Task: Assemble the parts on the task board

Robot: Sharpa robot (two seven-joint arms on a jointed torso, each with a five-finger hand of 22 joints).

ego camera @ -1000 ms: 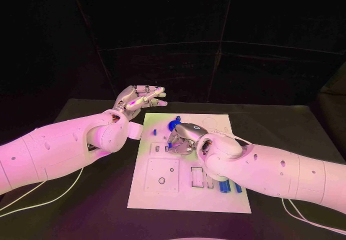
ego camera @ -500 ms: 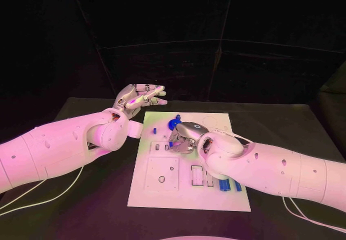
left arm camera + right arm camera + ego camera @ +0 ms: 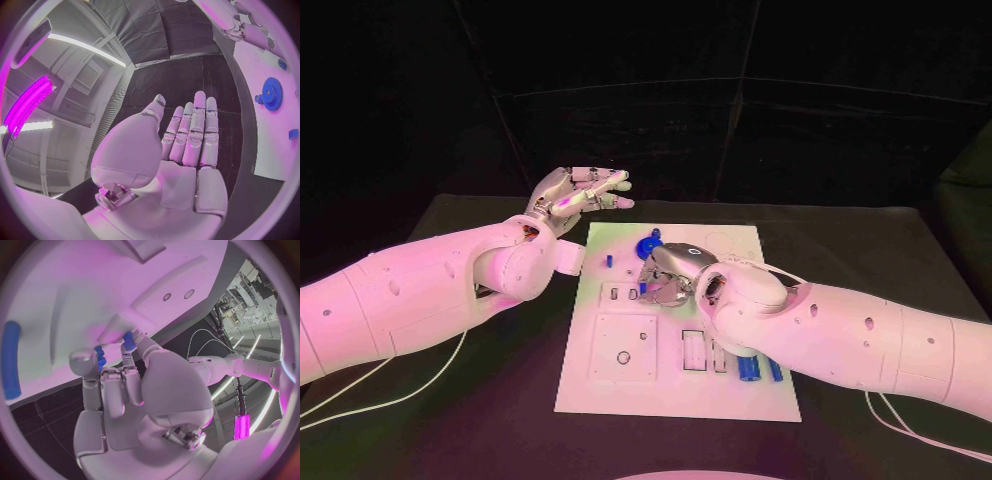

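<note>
Right wrist view: right hand (image 3: 125, 390) pinches small blue part (image 3: 100, 358), upright over task board (image 3: 75, 290); left hand (image 3: 181, 150) spread, empty.

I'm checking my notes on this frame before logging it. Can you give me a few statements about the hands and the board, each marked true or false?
1. The left hand holds a blue part. False: it is raised off the board's far left corner, holding nothing, fingers extended.
2. The right hand is down on the task board. True.
3. A blue gear lies on the board. True.
4. The right hand's fingertips are far from any blue part. False: small blue parts sit at its fingertips.
</note>
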